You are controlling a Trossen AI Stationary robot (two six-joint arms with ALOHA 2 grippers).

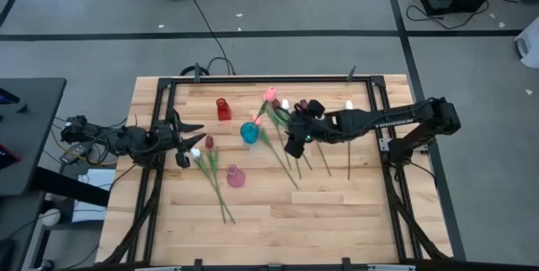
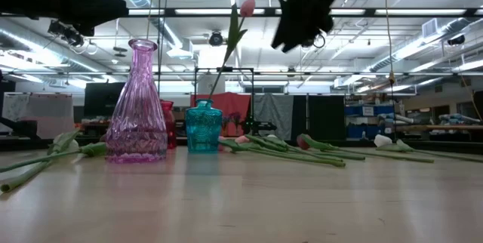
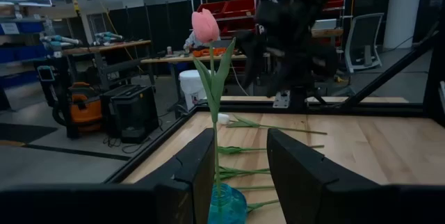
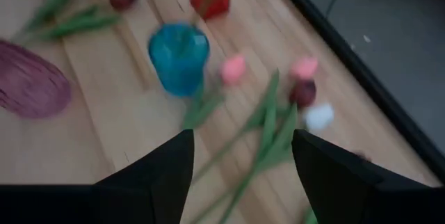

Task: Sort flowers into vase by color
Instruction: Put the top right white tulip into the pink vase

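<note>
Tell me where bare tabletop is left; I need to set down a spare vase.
Free: the near strip of the table, below the pink vase, and the far left corner beyond the red vase. Crowded: around the teal vase and the loose tulips under the right pincer.

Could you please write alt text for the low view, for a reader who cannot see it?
A pink tulip stands in a small teal vase on the wooden table, with the open right gripper hanging above it, holding nothing. A taller pink glass vase stands nearer the camera, a red vase partly hidden behind it. More tulips lie flat around them.
</note>
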